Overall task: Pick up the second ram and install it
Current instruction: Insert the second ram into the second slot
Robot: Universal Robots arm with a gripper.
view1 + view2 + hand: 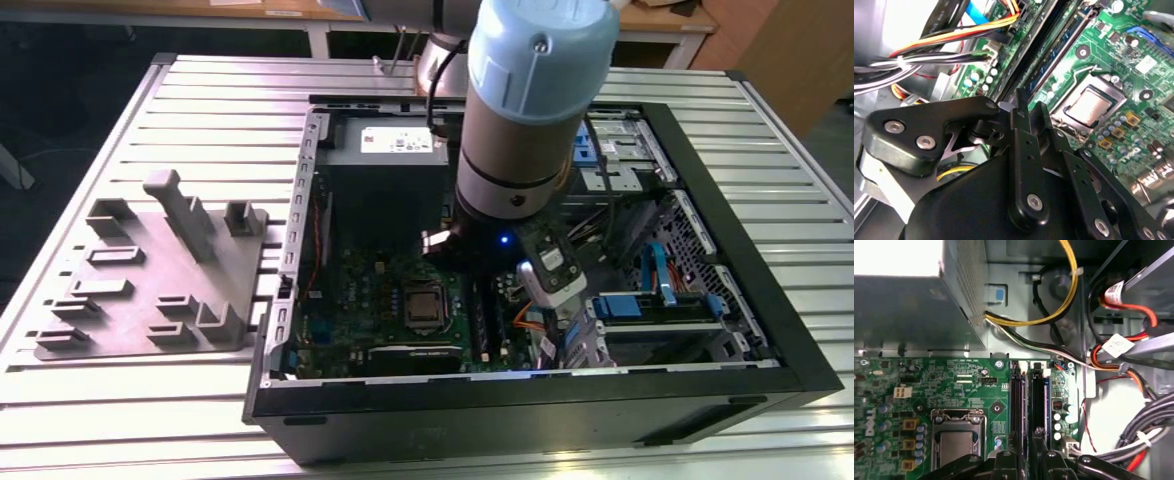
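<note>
Gripper [1026,452] low over motherboard [954,385], at the RAM slots [1019,405] beside the CPU socket [956,440]. Fingers [1021,107] open; ram not discernible between them. Grey tray [154,280] lies outside the case [534,400].

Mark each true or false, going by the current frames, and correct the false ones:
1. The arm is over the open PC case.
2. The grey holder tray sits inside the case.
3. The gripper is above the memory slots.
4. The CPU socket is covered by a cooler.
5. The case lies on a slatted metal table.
1. True. The arm reaches down into the open PC case.
2. False. The grey holder tray lies on the table, outside the case on the exterior view's left.
3. True. In the first wrist view the gripper sits right over the long memory slots.
4. False. The CPU socket is bare; no cooler on it.
5. True. The slatted table carries the case.
</note>
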